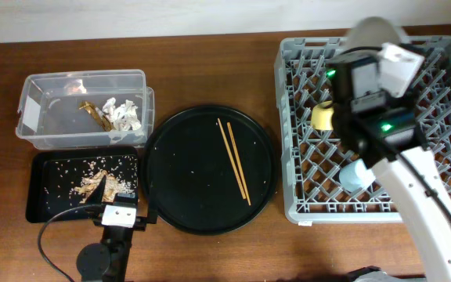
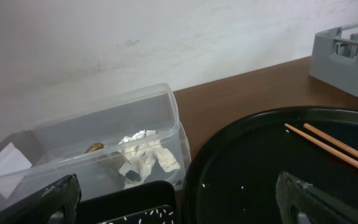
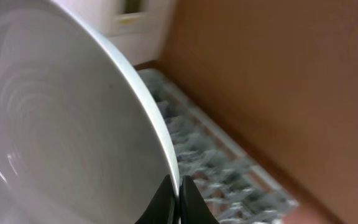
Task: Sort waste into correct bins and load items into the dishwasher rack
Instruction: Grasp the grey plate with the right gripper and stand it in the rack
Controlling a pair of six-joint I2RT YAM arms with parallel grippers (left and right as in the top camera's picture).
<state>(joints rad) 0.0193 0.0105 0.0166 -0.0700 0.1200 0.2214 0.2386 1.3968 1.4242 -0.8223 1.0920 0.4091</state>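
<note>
Pale grey and smooth, the plate [image 3: 61, 124] is pinched by its rim in the right end effector [image 3: 178, 200], whose fingers are pressed together on the thin edge. Overhead, it hangs tilted above the far part of the rack [image 1: 288, 157], clear of the pegs.

I judge the plate stiff, fairly heavy for so narrow a hold, slick and breakable. A rim pinch lets it swing or slip, so it wants a slow, edge-first descent between two peg rows, with release only once the pegs bear it.

A yellow bowl [image 1: 322, 116] and a blue cup [image 1: 356, 176] already sit in the rack; I see no pink cup.

The left end effector [image 2: 182, 202] is spread wide and holds nothing, raised well above the near edge of the tabletop by the black tray [image 1: 37, 196]. That tray holds crumbs [image 1: 100, 184]. The clear box [image 1: 30, 110] holds paper [image 1: 122, 113] and a wrapper [image 1: 94, 113].

Two chopsticks [image 1: 233, 160] lie side by side on the round tray [image 1: 178, 188]. They look light, rigid and prone to roll, and are best taken together near mid-length.
</note>
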